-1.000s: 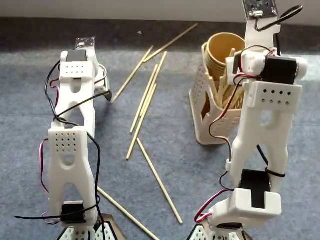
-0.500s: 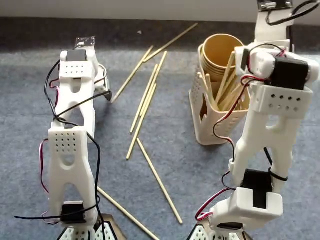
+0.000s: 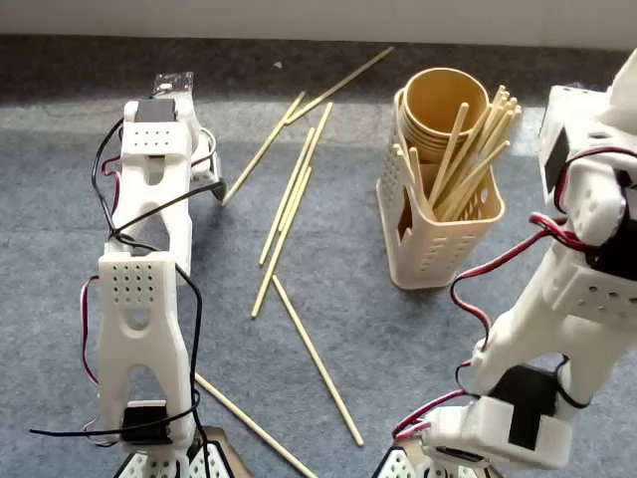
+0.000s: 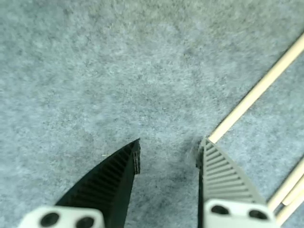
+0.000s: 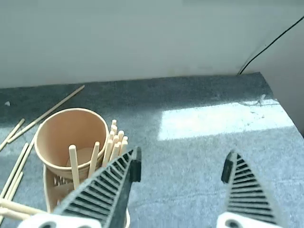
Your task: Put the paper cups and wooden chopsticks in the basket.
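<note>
- While the two arms stood side by side over the grey surface, the cream basket sat upright toward the far right, between the scattered sticks and the right arm.
- Stacked paper cups filled the far end of the basket. A bundle of wooden chopsticks leaned in it just beside them, tips fanning up past the rim, and the top cup stood empty.
- The right jaws were spread wide and held nothing, raised well above the surface.
- In the right wrist view the cups and basket lay off to the side of the dark finger, outside the gap. Bare surface with a sunlit patch showed between the jaws.
- The left jaws were also spread and empty, pointing down close to the surface with bare grey between them.
- One loose chopstick ended just beside the tip of the pale finger, outside the gap; whether it touched the tip could not be told.
- More sticks crossed near that same finger's outer side.
- In the high view a cluster of chopsticks lay between the left arm and the basket.
- A far chopstick lay beyond the cluster, a nearer chopstick lay on the near side of it, and a last chopstick ran by the left arm's base.
</note>
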